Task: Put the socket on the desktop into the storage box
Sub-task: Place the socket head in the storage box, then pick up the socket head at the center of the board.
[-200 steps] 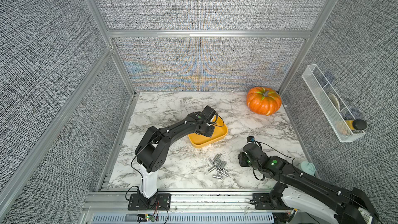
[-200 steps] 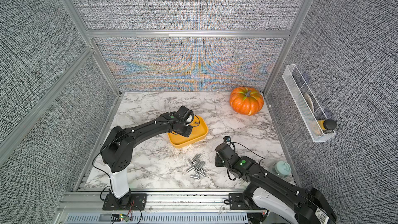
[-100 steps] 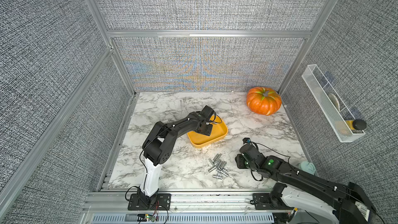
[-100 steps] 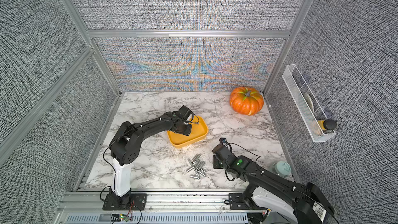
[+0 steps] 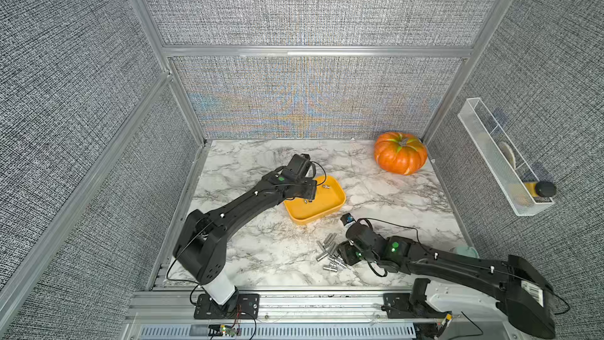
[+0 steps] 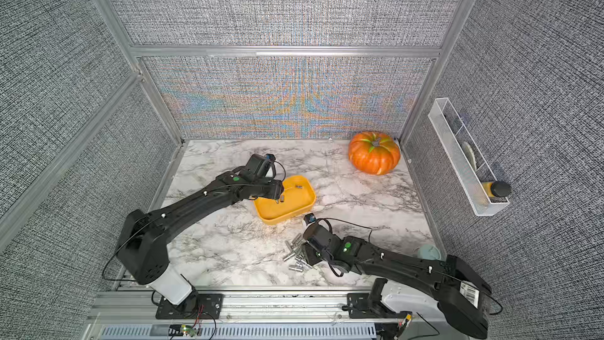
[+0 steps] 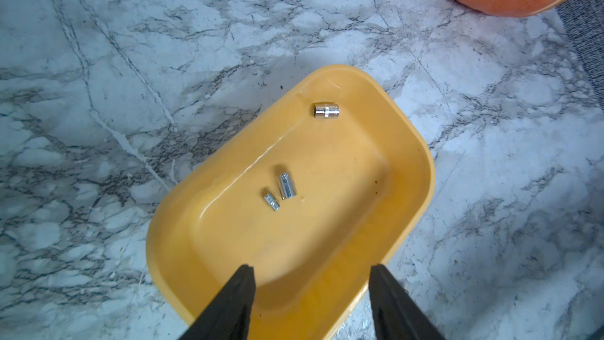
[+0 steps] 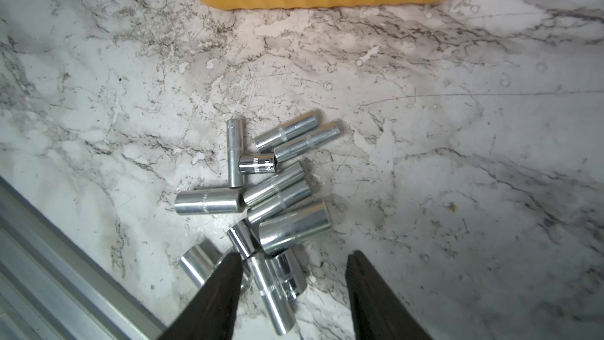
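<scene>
About twelve shiny silver cylindrical metal sockets lie on their sides in one loose pile on the white, grey-veined marble desktop, near its front rail and just in front of the storage box, a shallow yellow-orange plastic tray with rounded corners. Three more sockets lie inside the box: a short stout one near one end, and a slim one and a tiny one side by side near the middle.

The left pincer hangs over one end of the box, fingers roughly half spread, holding nothing. The right pincer is low over the near edge of the pile, also about half spread, with a long socket and a short fat one lying between its fingers; it grips none, and contact cannot be told.

One ribbed orange pumpkin sits in the far right corner, and one white wire-mesh basket hangs on the right wall.
</scene>
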`<state>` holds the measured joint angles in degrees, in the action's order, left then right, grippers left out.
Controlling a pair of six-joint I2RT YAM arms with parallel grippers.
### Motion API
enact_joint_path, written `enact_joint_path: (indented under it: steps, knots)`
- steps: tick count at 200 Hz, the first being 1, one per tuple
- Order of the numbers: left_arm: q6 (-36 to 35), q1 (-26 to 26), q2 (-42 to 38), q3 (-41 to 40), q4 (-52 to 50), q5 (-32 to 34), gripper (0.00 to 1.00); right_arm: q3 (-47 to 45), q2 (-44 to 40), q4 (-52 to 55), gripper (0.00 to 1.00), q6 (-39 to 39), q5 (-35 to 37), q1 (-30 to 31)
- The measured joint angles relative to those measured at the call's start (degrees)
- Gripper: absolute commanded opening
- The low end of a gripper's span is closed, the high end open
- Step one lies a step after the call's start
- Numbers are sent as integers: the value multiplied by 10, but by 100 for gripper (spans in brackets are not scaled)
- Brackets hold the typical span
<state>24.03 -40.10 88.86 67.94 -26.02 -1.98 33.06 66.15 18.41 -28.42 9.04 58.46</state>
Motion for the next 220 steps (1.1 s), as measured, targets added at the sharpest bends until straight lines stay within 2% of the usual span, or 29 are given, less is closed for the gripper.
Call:
enact_joint_path:
  steps: [58, 94, 143, 220]
  knots:
    - [80, -17, -202, -242, 77, -49, 67, 8, 47, 0, 60, 43, 2, 0]
    - [121, -40, -259, -328, 112, -66, 70, 13, 72, 0, 60, 57, 2, -2]
    - [142, -63, -264, -374, 132, -76, 71, 17, 96, -16, 60, 68, 0, -10]
    - [154, -72, -241, -383, 151, -81, 72, 22, 110, -36, 61, 82, -8, -13]
